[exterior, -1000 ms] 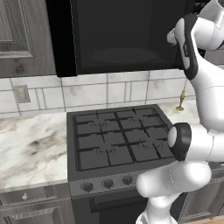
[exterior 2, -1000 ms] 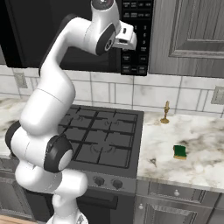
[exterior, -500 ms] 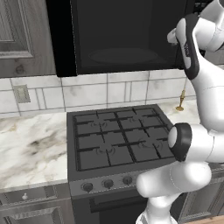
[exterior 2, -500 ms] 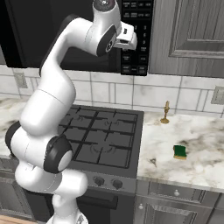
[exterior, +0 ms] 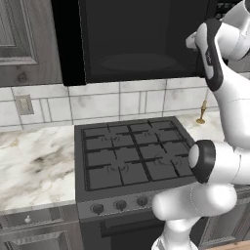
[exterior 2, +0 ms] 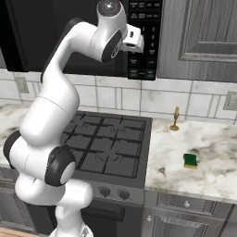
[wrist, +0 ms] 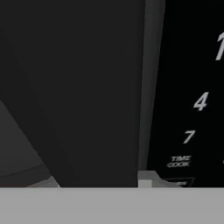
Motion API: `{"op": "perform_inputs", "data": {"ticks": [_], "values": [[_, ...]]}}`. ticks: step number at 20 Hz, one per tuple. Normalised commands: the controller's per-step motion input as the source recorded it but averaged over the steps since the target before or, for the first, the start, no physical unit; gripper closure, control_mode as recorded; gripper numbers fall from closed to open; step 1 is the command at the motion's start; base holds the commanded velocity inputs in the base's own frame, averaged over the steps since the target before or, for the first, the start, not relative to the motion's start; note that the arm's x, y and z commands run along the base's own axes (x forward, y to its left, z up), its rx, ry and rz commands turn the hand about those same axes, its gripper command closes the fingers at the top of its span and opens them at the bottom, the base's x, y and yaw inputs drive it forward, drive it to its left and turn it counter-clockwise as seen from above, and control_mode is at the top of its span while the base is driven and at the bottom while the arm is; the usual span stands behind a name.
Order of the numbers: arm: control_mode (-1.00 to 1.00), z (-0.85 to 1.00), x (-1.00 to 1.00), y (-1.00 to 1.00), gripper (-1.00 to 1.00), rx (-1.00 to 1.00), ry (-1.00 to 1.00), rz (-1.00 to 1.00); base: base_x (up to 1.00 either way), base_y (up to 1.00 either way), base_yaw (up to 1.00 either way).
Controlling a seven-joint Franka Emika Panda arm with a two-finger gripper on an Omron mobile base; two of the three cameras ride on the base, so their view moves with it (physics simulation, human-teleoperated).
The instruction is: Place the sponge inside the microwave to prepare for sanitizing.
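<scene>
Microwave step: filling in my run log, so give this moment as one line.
end effector: open, around door handle, at keypad edge | microwave: door closed | sponge: on counter, right of stove | phase: sponge not yet picked

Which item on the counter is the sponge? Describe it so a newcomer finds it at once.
Start at the black stove and move to the marble counter on its right. The sponge lies flat near the front edge: a small yellow block with a dark green top, unlike the slim upright brass stand by the wall.

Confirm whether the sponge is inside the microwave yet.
Out. The sponge lies on the marble counter right of the stove, well below the microwave.
</scene>
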Motion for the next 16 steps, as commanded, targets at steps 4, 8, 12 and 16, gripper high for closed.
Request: {"op": "perform_inputs", "data": {"ticks": [4,8,12,16], "values": [[-1.00,0.01,-0.09,0.10,1.00,0.01,-0.02,0.00,0.00,0.00,0.00],[-1.00,0.06,-0.48,0.12,1.00,0.00,-0.08,0.00,0.00,0.00,0.00],[-1.00,0.07,-0.68,0.13,1.00,0.02,-0.11,0.00,0.00,0.00,0.00],[-1.00,0.11,-0.74,0.13,1.00,0.04,-0.16,0.00,0.00,0.00,0.00]]}}
